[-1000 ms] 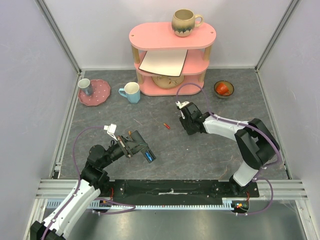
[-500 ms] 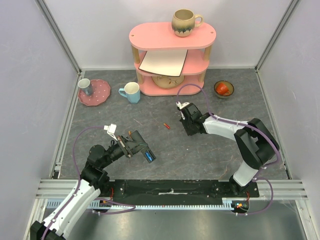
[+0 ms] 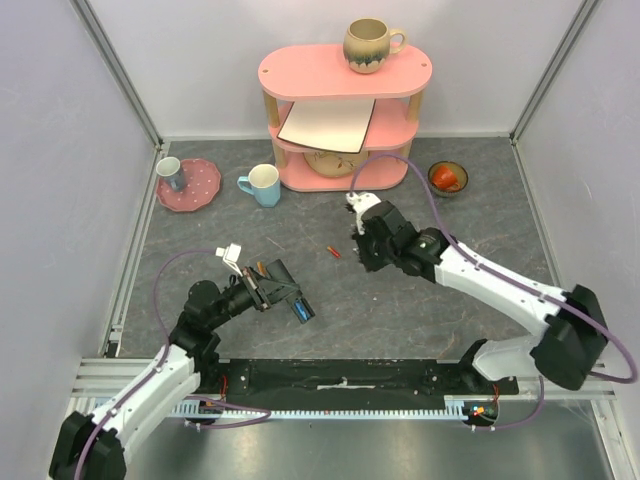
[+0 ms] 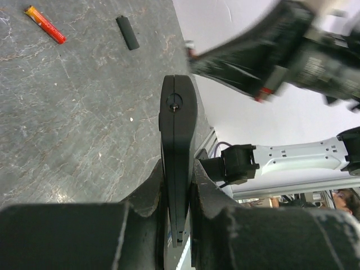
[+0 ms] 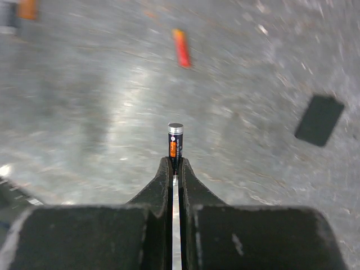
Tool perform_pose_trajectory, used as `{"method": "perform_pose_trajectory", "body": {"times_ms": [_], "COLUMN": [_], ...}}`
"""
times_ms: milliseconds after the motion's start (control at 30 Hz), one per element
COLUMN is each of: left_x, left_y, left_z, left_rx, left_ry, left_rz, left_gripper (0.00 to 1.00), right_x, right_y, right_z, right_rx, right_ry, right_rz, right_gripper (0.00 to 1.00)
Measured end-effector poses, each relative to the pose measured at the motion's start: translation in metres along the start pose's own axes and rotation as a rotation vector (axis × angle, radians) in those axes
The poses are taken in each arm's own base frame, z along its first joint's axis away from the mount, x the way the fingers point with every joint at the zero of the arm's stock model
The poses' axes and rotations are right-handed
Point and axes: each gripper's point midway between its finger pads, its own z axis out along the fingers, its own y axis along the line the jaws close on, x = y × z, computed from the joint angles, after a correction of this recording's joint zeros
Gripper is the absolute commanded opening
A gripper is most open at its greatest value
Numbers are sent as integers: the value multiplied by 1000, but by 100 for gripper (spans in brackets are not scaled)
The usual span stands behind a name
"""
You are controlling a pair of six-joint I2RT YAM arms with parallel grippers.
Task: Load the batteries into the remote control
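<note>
My left gripper [image 3: 272, 286] is shut on the remote control [image 3: 287, 293], a slim black bar held off the table, with a blue battery [image 3: 301, 312] showing in its near end. In the left wrist view the remote [image 4: 179, 118] stands edge-on between the fingers [image 4: 147, 191]. My right gripper [image 3: 365, 254] is shut on a dark battery with an orange label [image 5: 175, 140], which sticks out past the fingertips [image 5: 164, 169]. A red-orange battery [image 3: 333, 252] lies on the table left of the right gripper; it also shows in the left wrist view [image 4: 45, 24] and the right wrist view [image 5: 181, 48].
A small black flat piece [image 5: 319, 120] lies on the table, also in the left wrist view [image 4: 127, 32]. At the back stand a pink shelf [image 3: 340, 160] with a mug [image 3: 370, 45], a blue mug [image 3: 263, 185], a pink plate [image 3: 200, 190] and a bowl [image 3: 447, 178].
The right arm has swung, its elbow out to the right, and its gripper has shifted a little left with the dark battery. The left gripper has moved slightly right with the remote.
</note>
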Motion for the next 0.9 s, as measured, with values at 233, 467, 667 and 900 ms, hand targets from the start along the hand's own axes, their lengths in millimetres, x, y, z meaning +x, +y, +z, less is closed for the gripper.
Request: {"method": "perform_pose_trajectory", "body": {"times_ms": [233,467,667,900], "left_x": [-7,-19,-21,-20], "left_y": [-3,-22,-28,-27], "left_z": [12,15,18,20], "left_rx": [33,122,152,150], "left_ry": [-9,-54,-63,-54], "left_rz": [-4,33,35,4], "left_gripper": [2,2,2,2], "right_x": [-24,7,13,17], "right_y": [101,127,153,163], "right_z": [-74,-76,-72,-67], "right_rx": [-231,-278,-311,-313], "right_ry": [-97,32,75,103], "right_rz": [-181,-243,-280,-292], "right_gripper": [0,0,0,0]}}
